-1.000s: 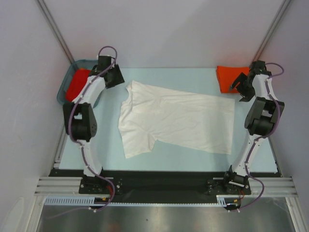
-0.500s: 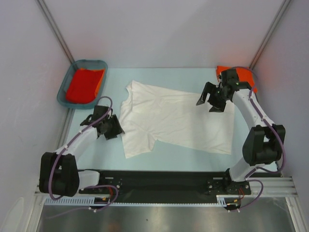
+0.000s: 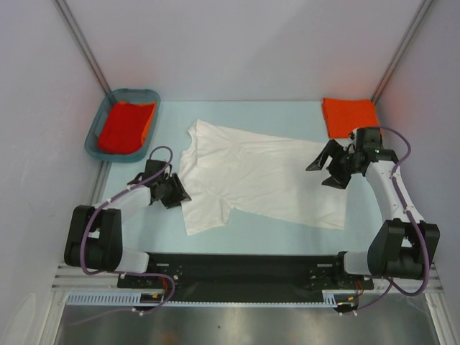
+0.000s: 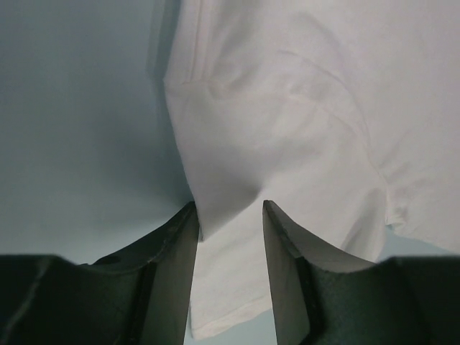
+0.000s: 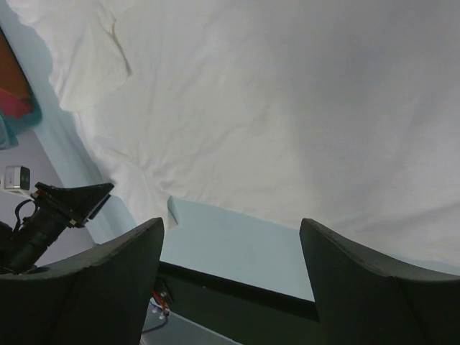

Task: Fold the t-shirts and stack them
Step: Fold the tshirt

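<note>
Left gripper (image 3: pixel 178 192) apart astride white t-shirt (image 3: pixel 266 180) sleeve edge; right gripper (image 3: pixel 318 177) wide apart above.

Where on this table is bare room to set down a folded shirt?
Free: the far strip of table between the teal basket and the folded orange shirt; the near strip between the white t-shirt and the black rail. Crowded: the middle, covered by the white t-shirt.

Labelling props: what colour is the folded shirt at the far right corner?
Plain orange-red; the folded shirt shows best in the top external view.
</note>
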Controlling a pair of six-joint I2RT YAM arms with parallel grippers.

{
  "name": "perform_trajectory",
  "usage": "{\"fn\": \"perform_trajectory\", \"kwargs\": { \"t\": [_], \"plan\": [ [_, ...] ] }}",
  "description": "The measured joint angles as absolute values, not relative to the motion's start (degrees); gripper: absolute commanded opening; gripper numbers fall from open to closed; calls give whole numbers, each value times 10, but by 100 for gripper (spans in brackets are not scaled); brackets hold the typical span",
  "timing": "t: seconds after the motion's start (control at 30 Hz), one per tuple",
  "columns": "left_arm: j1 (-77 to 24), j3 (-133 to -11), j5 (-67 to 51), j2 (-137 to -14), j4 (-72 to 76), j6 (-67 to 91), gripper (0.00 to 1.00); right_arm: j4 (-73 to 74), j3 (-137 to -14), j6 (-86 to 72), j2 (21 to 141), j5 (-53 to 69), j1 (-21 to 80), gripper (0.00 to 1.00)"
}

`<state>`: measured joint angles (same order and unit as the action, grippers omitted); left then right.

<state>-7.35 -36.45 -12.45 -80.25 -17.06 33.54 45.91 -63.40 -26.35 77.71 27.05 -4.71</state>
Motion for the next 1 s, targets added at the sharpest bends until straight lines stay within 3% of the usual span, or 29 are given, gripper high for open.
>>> {"fn": "perform_trajectory", "kwargs": {
  "t": [0.37,0.4,0.47,0.57,0.6,0.67,0.73,0.8,1.0],
  "plan": [
    [-74,-343,-142,-783,-165,355,44,452,-575,-276,728,291,-68,81],
    [-74,-341,-142,-779,-170,357,42,449,-565,-282,724,288,-68,78],
    [-74,-339,-142,-776,-178,362,31,444,-536,-297,710,276,-70,75],
    [-74,-339,-140,-776,-188,363,16,445,-494,-323,688,260,-81,61],
    [-74,-340,-138,-777,-192,361,13,448,-481,-333,682,253,-87,44],
    [-73,-348,-135,-783,-204,359,5,459,-457,-350,678,231,-98,32],
    [-73,-360,-131,-791,-212,351,0,472,-438,-372,678,207,-108,31],
    [-73,-371,-126,-797,-213,342,0,487,-417,-396,673,173,-117,37],
    [-73,-389,-122,-818,-216,323,0,523,-352,-464,597,82,-170,31]
  ]
}}
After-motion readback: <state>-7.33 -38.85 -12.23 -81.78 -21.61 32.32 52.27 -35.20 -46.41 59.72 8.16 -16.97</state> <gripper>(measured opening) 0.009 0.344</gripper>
